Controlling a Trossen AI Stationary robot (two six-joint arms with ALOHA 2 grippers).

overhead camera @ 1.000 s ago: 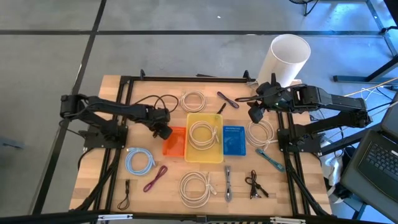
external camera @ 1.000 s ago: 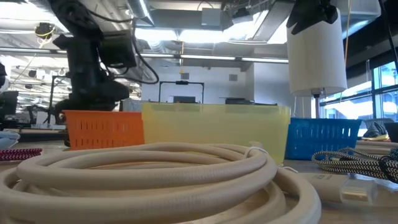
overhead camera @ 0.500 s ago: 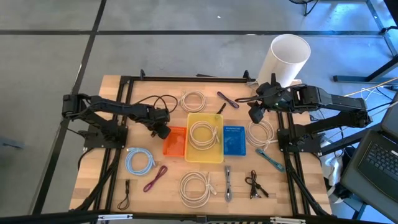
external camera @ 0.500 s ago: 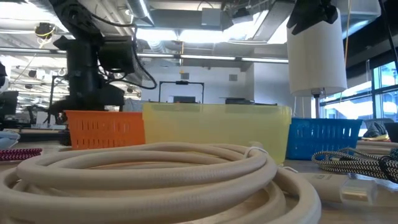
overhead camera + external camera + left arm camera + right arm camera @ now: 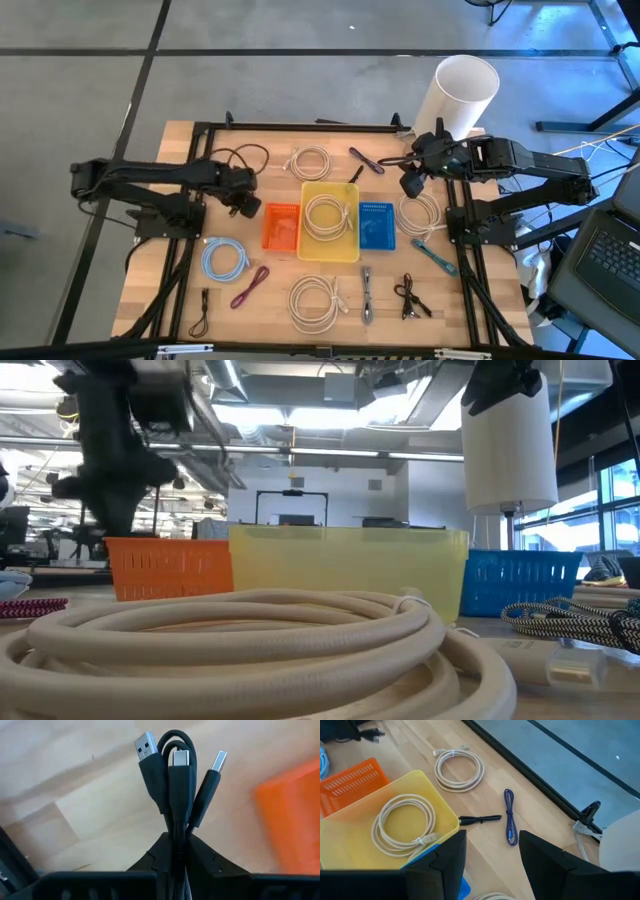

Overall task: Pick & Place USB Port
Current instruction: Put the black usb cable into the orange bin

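Over on the left, the left gripper (image 5: pixel 243 203) is clenched on a black USB cable (image 5: pixel 176 780), its three plugs poking out past the fingertips, held above the counter (image 5: pixel 180 260) just beside the orange basket (image 5: pixel 281 227). Centre stage, the yellow basket (image 5: pixel 329 247) holds a coiled beige cable (image 5: pixel 326 215). Far right, the right gripper (image 5: pixel 412 180) hangs released near the white cylinder (image 5: pixel 460 95).

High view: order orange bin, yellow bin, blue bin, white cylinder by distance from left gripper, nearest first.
From the left gripper:
1. Orange bin, just beside it toward centre.
2. Yellow bin, table centre.
3. Blue bin, right of yellow.
4. White cylinder, far right corner.
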